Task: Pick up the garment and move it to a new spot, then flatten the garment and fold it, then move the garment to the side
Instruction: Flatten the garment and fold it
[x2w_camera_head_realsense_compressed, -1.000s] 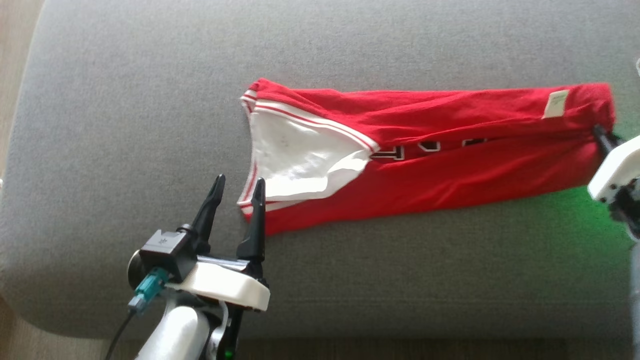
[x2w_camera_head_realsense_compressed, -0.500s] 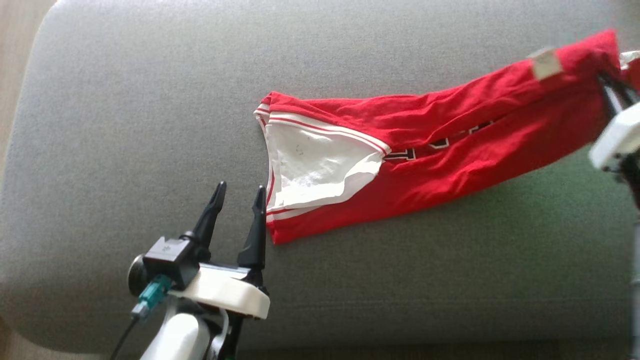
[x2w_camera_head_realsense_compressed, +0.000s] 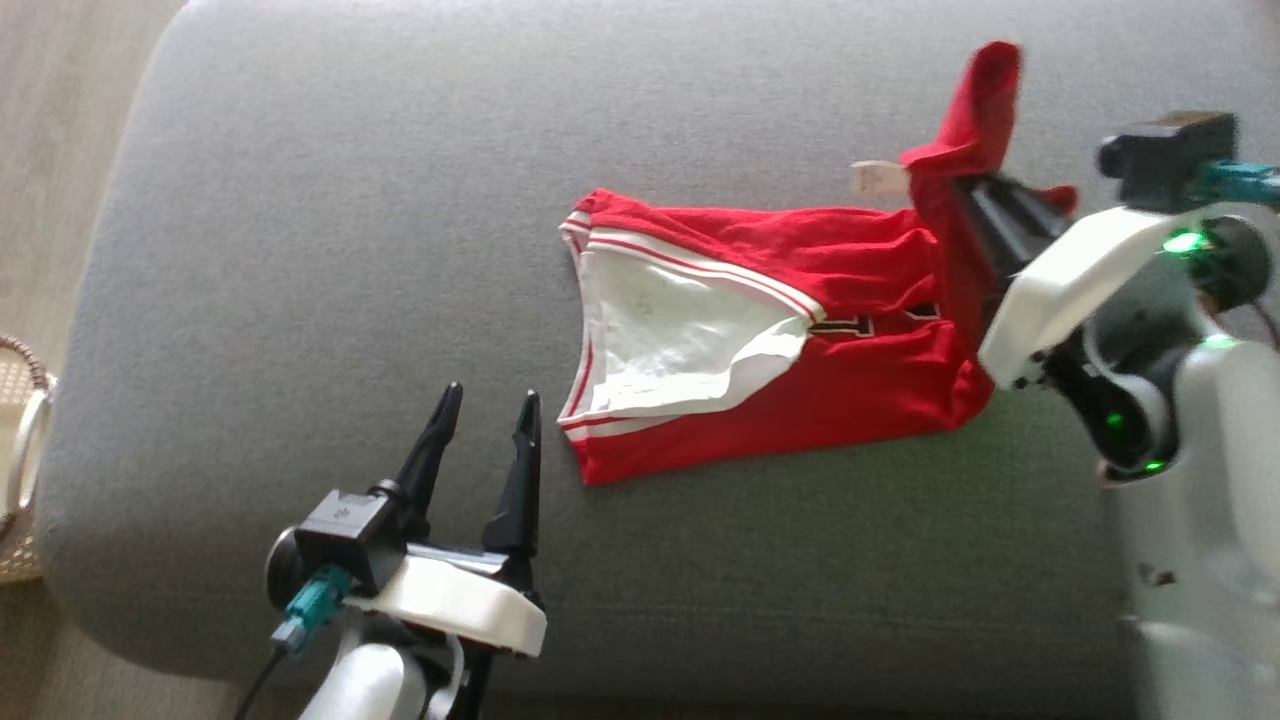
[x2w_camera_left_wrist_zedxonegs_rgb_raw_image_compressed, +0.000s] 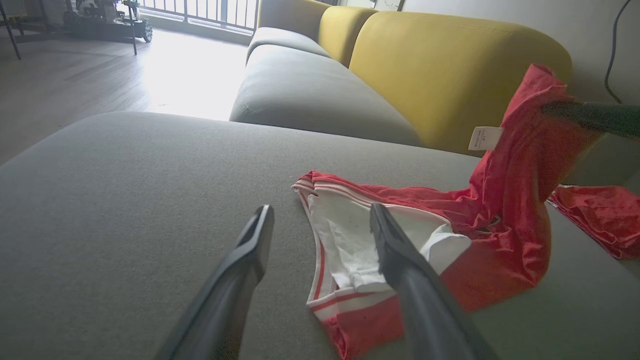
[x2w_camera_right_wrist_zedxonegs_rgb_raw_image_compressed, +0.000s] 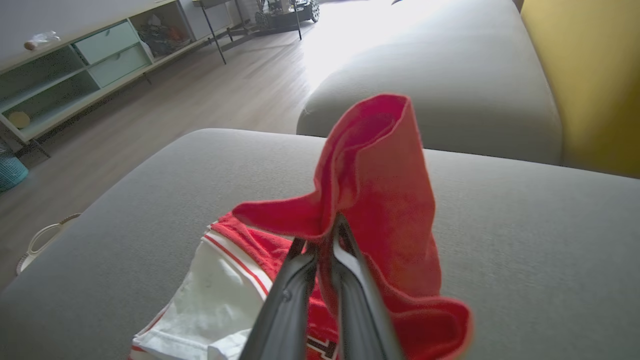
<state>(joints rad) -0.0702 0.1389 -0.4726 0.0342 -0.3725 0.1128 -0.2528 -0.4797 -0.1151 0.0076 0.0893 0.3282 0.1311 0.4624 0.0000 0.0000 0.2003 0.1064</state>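
On the grey, felt-like couch (x2w_camera_head_realsense_compressed: 300, 250), the red garment (x2w_camera_head_realsense_compressed: 860, 370) no longer lies stretched long: the right hand (x2w_camera_head_realsense_compressed: 968, 192), pinched shut on its soft far end, has lifted that end into a crumpled peak above the rest. Its white striped trim (x2w_camera_head_realsense_compressed: 690, 265) lies flat near the left hand (x2w_camera_head_realsense_compressed: 490, 396), whose fingers stand apart, empty.

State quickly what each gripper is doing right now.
Left gripper: open, holding nothing, near the garment.
Right gripper: shut on the garment's raised end.
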